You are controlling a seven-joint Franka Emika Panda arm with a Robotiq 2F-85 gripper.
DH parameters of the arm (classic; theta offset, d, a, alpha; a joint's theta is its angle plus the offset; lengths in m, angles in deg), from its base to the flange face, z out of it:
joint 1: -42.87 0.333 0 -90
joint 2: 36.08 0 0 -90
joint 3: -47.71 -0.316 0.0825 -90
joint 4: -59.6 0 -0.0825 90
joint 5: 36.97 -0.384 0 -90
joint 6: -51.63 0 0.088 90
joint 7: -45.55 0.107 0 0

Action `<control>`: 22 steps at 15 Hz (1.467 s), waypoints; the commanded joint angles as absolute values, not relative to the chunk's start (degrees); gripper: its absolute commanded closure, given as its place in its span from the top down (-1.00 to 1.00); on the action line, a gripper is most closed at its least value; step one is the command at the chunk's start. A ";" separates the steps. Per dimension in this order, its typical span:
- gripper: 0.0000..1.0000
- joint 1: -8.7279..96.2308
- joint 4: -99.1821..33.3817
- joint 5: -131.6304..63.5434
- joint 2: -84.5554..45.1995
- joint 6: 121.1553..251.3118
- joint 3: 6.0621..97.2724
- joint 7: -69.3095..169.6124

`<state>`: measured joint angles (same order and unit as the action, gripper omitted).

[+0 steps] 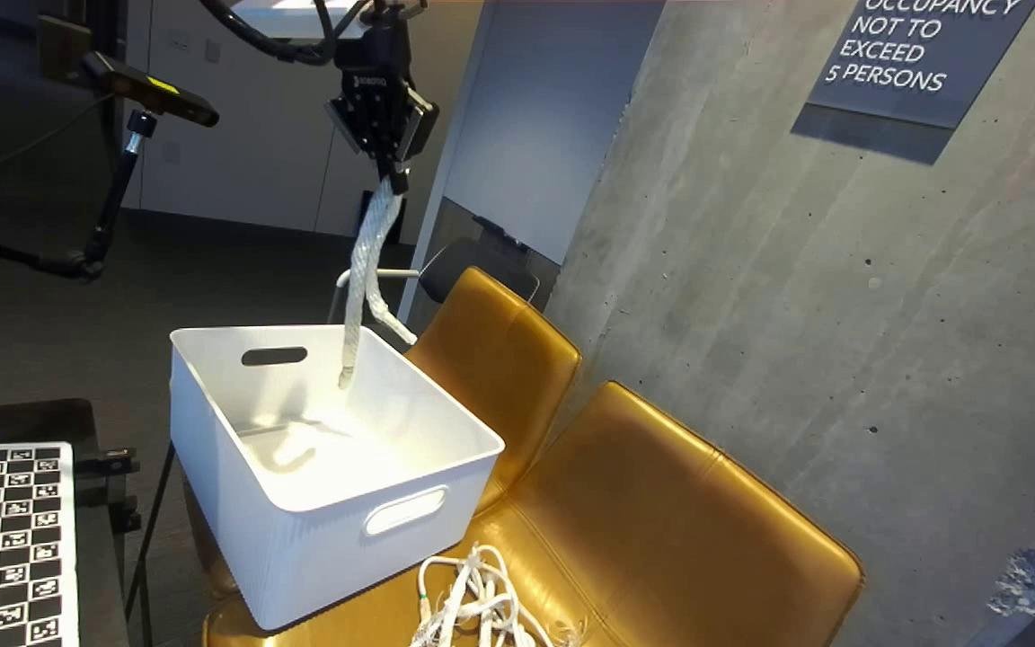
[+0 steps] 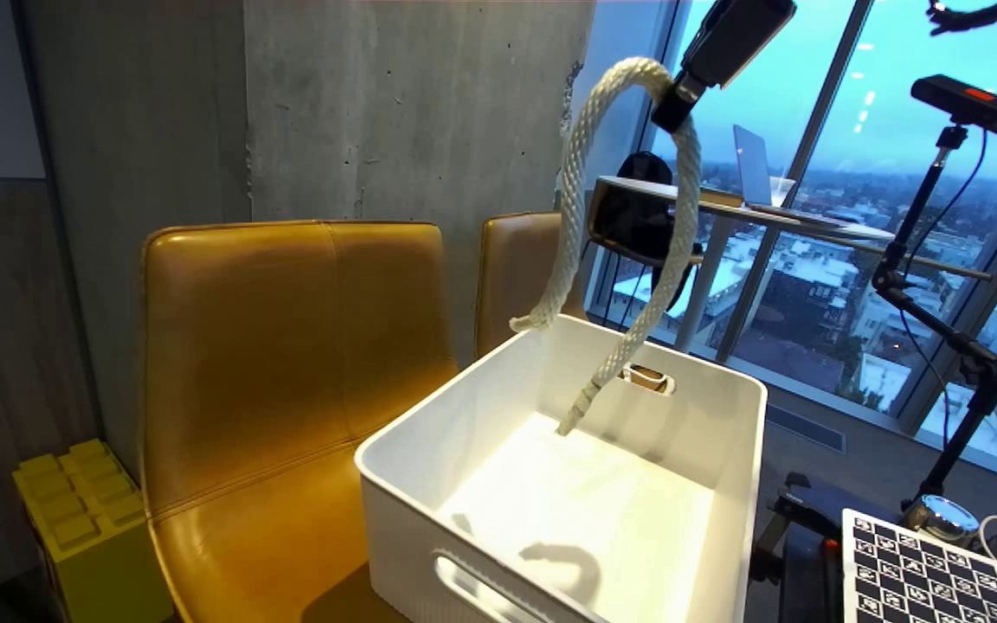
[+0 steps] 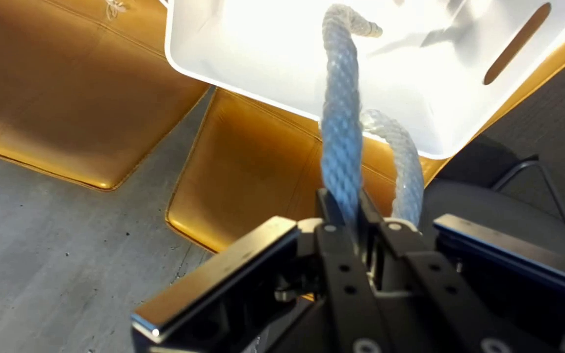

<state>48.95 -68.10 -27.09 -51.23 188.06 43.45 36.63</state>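
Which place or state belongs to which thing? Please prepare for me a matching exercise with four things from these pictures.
Things
1. white braided rope
2. storage bin
3. occupancy sign
4. laptop

Descriptions
A. mounted on the concrete wall
B. open, near the window
C. gripped by the hand, ends hanging
D. standing on tan seating

Pairs: 1-C, 2-D, 3-A, 4-B

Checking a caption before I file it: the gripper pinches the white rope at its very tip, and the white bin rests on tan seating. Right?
Not quite. The gripper pinches the white rope partway along, not at its tip: both exterior views show both ends hanging below the grip. The white bin does rest on tan seating.
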 commanded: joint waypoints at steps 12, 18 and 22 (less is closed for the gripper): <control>1.00 46.02 -75.94 -28.79 -51.76 191.97 50.94 24.20; 1.00 40.75 -71.61 -29.33 -44.40 190.66 60.07 8.24; 1.00 37.35 -65.78 -31.17 -36.74 188.75 62.30 -0.49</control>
<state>38.97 -71.89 -28.38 -42.96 191.83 61.71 5.83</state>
